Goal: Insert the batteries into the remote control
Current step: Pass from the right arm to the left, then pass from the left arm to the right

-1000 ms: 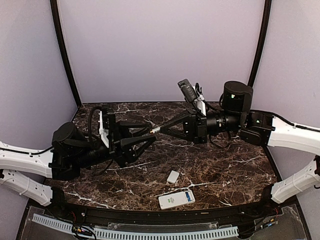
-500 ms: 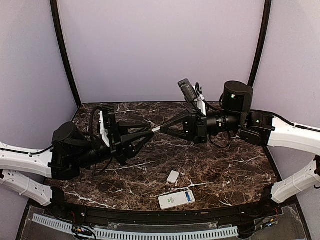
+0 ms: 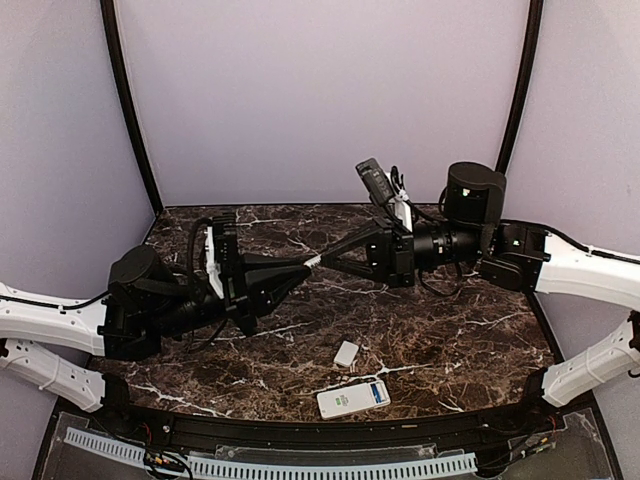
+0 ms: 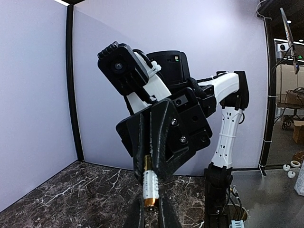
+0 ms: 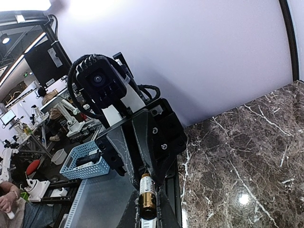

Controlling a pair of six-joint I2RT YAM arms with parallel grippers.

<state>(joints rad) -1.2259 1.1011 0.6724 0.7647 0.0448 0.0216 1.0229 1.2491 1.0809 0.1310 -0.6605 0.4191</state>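
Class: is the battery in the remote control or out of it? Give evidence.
Out. The battery is held in mid-air between the left gripper and the right gripper; the remote control lies apart below.

1. From above, the battery (image 3: 313, 260) is a speck; its print is too small to read.
2. Left wrist view: below the battery, the left claw (image 4: 151, 204) runs off the bottom edge; the battery's top end hides inside the right claw (image 4: 152, 166).
3. The remote (image 3: 353, 398), nearer than the battery: buttons too small to make out.
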